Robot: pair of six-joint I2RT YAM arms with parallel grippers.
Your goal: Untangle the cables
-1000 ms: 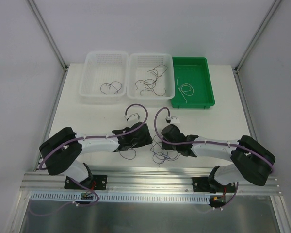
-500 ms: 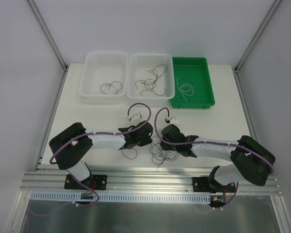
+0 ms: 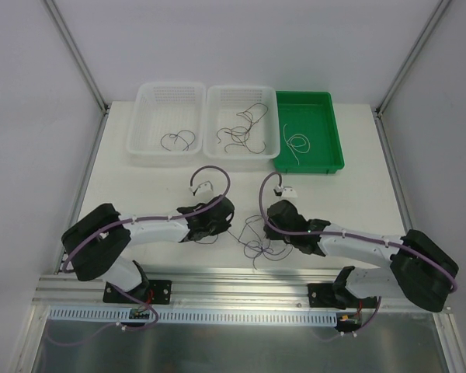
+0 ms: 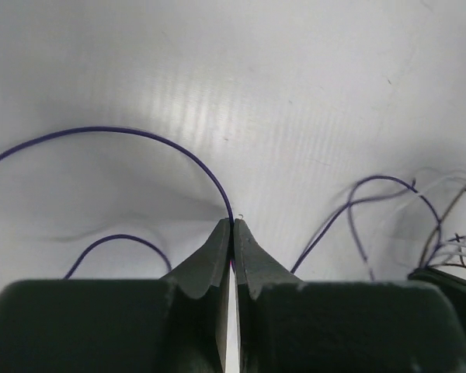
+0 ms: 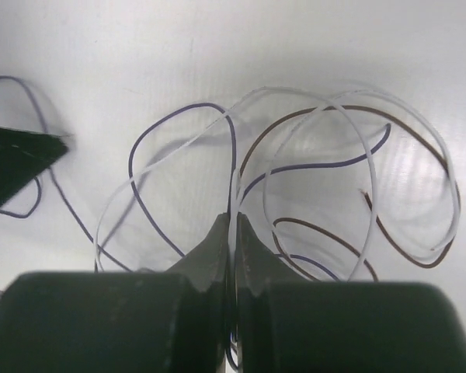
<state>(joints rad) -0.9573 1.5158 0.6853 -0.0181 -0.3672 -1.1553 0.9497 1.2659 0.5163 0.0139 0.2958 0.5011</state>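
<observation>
While the white bench (image 3: 140,186) carries two white perforated plastic baskets (image 3: 137,124) and a green plastic tray (image 3: 330,155) along its 12 o'clock edge, each with loose strands inside, the knotted clump of thin purple, brown and white cables (image 3: 256,242) lies near the 6 o'clock edge, between the two arms. Pulling one strand out of the knot is the step in hand. The left fingers (image 4: 227,233) pinch a thin purple strand (image 4: 155,140); the right fingers (image 5: 227,229) are closed on a thin white strand (image 5: 234,186) at the clump. Since a second ago the left fingers have gone from open to shut and the right arm has shifted toward 3 o'clock. Next, I judge, comes a slow pull apart, freeing the purple strand without dragging the whole knot.
</observation>
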